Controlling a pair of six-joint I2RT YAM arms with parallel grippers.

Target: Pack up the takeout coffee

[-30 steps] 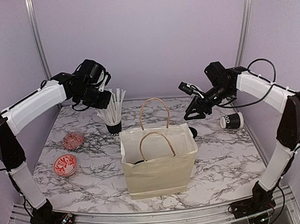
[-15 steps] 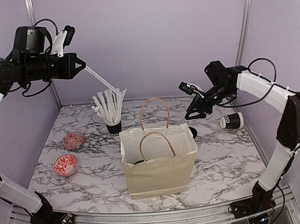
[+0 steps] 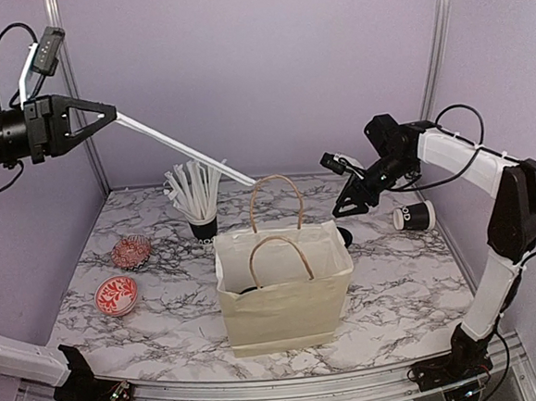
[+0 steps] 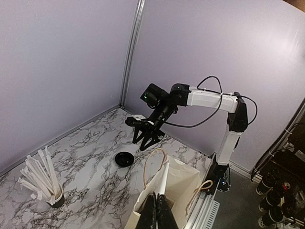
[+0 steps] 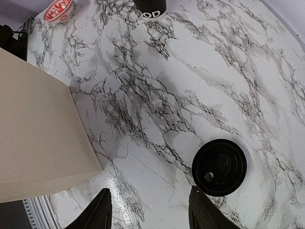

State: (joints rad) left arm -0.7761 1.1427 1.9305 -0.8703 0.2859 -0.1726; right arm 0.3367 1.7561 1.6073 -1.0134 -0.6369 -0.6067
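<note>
- Purple walls stand around a marble table (image 3: 167, 329) in the top view, and a cream paper bag (image 3: 285, 297) stands open in the middle of it.
- The takeout coffee (image 3: 414, 215) is at the right side of the table, well apart from the bag, and it seems to lie on its side.
- A black lid (image 3: 346, 236) lies flat on the marble just behind the bag's right corner, not on the cup.
- My left gripper (image 3: 111, 112) is high at the upper left, closed on a wrapped straw (image 3: 185, 148). The far end of the straw reaches down near the bag's rear handle.
- A straw cup (image 3: 203, 228) stands behind the bag to the left, and a red bowl (image 3: 116, 294) sits near the left edge.
- My right gripper (image 3: 348, 207) hangs over the table between the bag and the coffee, near the lid, with its claw spread.
- From the left wrist I see my fingers (image 4: 157, 213) pinching the straw, which points toward the bag's open mouth. Farther away the right gripper stands spread beside the lid.
- From the right wrist I see the two fingers (image 5: 102, 210) wide apart with only marble between them.
- In this view the lid lies outside the claw, just beyond the tip of the right-hand finger, and the bag's wall fills the left side.
- A black cup with white letters is cut by the top edge, and I cannot tell which cup it is.
</note>
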